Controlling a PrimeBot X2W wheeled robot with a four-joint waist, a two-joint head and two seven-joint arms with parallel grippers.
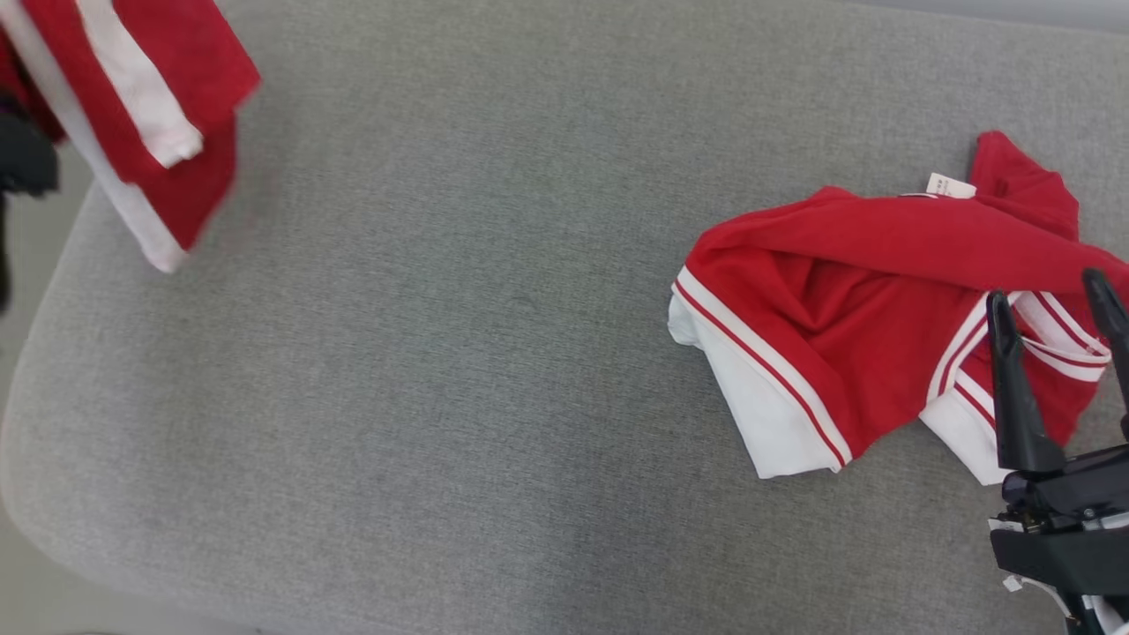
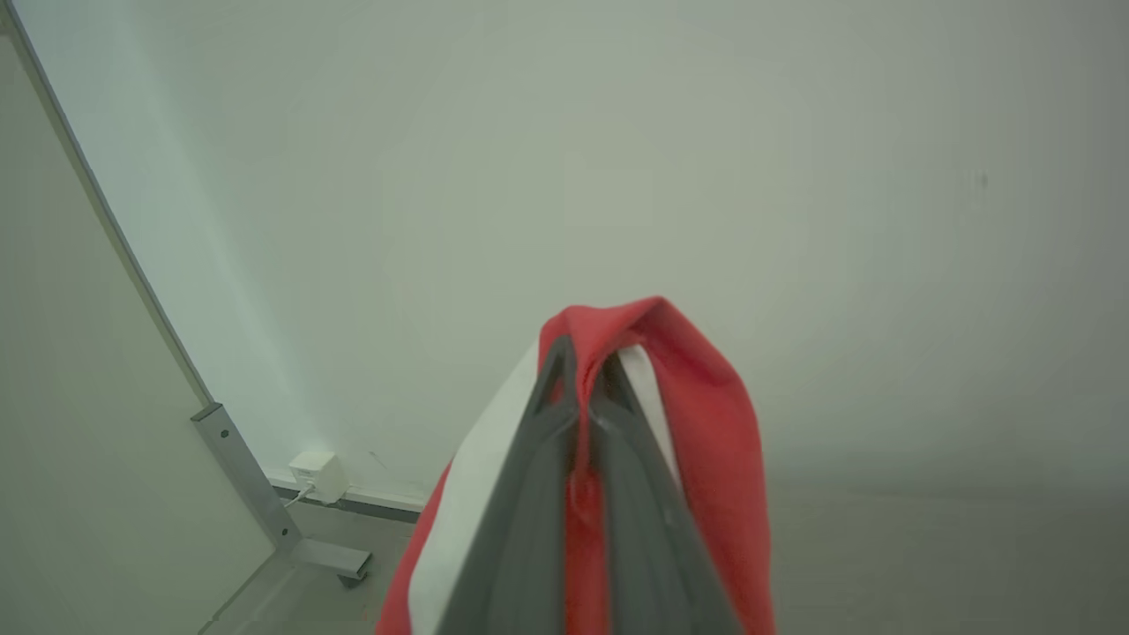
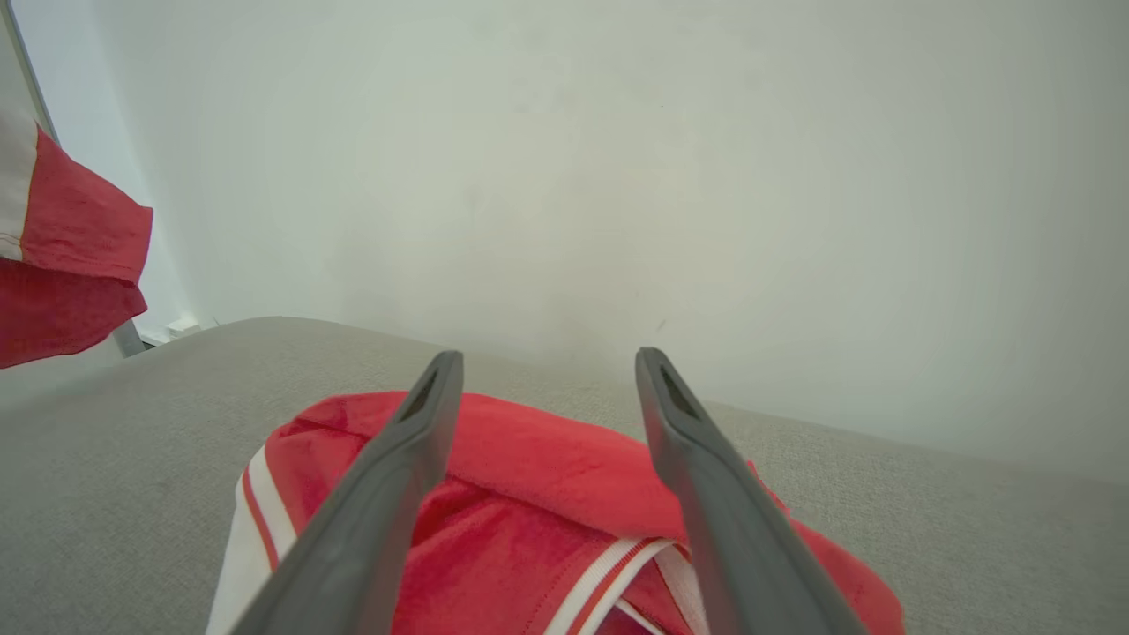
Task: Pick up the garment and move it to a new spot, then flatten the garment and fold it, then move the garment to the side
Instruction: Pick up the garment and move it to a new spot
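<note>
A red garment with white stripes (image 1: 168, 62) hangs in the air at the top left of the head view, blurred. My left gripper (image 2: 582, 370) is shut on a fold of this garment (image 2: 714, 423), which drapes over both fingers. The right wrist view has the hanging cloth (image 3: 71, 229) at its left edge. My right gripper (image 1: 1047, 291) stands open at the lower right, its fingers over the near edge of a second, crumpled red and white garment (image 1: 838, 265) lying on the grey cushion (image 1: 441, 353). In its own view the right gripper (image 3: 549, 362) holds nothing, and the crumpled garment (image 3: 529, 459) lies beneath.
The grey cushion has a rounded front left corner (image 1: 53, 459), with pale floor (image 1: 35, 600) beyond it. A dark shape (image 1: 22, 159) sits at the left edge beside the hanging cloth. A white wall (image 2: 617, 132) and a metal frame post (image 2: 247, 485) stand behind.
</note>
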